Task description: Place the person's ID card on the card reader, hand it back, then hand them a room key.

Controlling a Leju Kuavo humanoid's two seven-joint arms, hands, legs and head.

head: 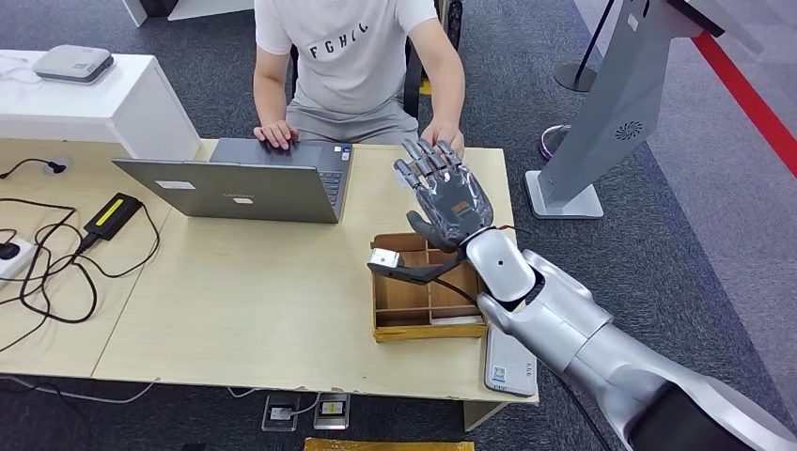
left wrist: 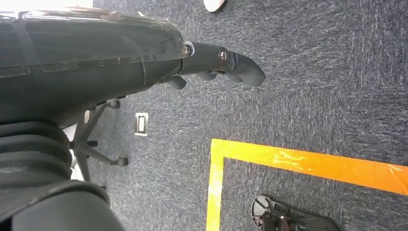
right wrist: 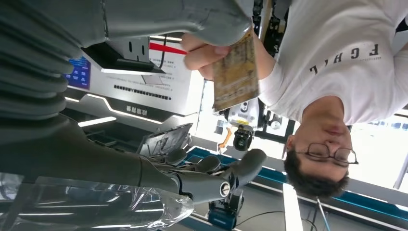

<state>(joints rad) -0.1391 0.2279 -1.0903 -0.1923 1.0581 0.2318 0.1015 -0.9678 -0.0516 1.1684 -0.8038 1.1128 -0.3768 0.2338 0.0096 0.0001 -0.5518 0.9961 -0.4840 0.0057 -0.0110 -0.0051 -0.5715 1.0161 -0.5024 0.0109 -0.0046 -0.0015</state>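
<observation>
Right hand (head: 449,195) is reaching palm-down, fingers spread, holding nothing, above the far edge of the pale wooden bench (head: 235,301). Person's hand (right wrist: 204,53) is holding the yellowish rectangular ID card (right wrist: 235,72) beside its thumb. Left hand (left wrist: 216,62) is hanging over carpet, fingers curled, gripping nothing.

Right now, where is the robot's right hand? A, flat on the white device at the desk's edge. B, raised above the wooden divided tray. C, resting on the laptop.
B: the head view shows the right hand lifted over the wooden tray, fingers toward the person, apart from the laptop.
</observation>
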